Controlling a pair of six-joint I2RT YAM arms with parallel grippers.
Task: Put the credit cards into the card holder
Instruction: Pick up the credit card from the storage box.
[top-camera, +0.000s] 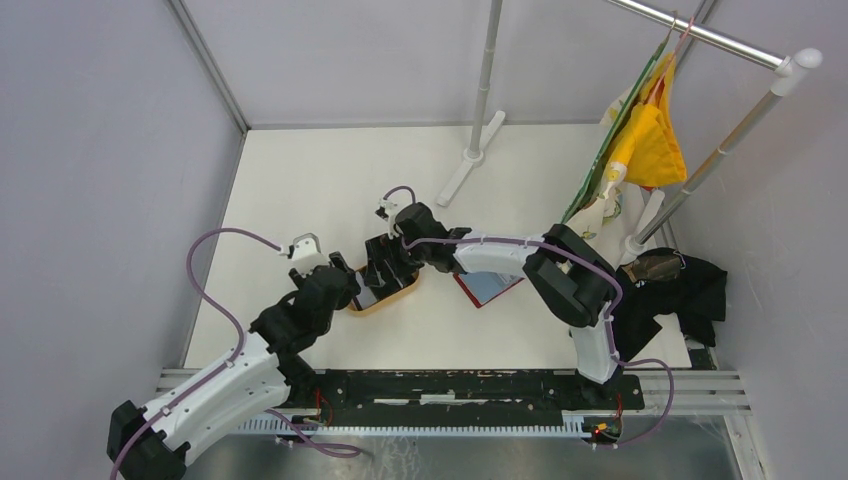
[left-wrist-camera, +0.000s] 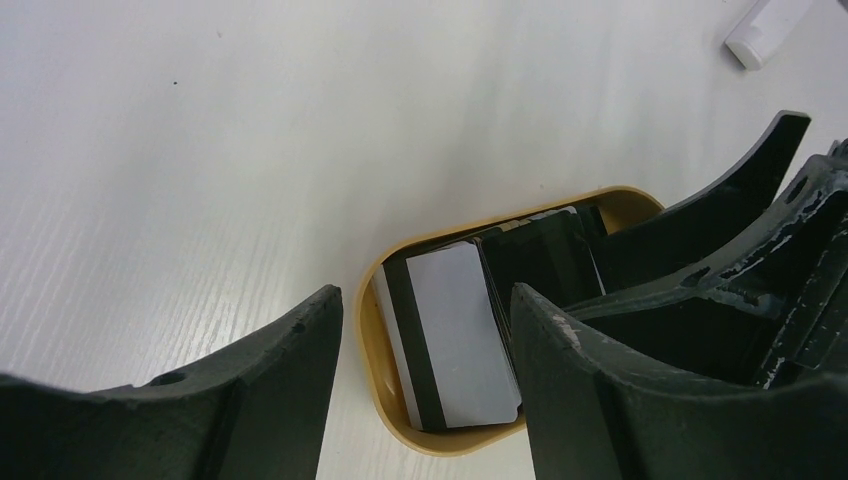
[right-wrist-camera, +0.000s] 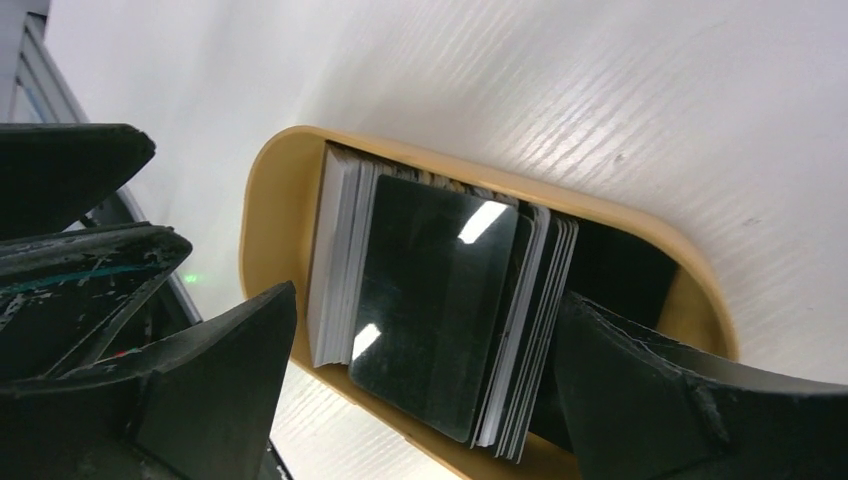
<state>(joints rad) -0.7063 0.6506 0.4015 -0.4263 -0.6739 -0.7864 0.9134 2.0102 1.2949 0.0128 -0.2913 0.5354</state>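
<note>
Honestly, left gripper (left-wrist-camera: 425, 300) part open and right gripper (right-wrist-camera: 425, 325) spread wide, both empty; right straddles the stacked credit cards (right-wrist-camera: 440, 250), might pinch several together

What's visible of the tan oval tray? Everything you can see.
The tray is an oval, tan, wood-looking dish with a low raised rim, lying flat on the white table. It holds a stack of cards, black and pale, fanned slightly. The right gripper is open astride the stack, one finger seemingly dipped inside one end; the left gripper hangs open over the other end. Whether either touches the rim cannot be told.
</note>
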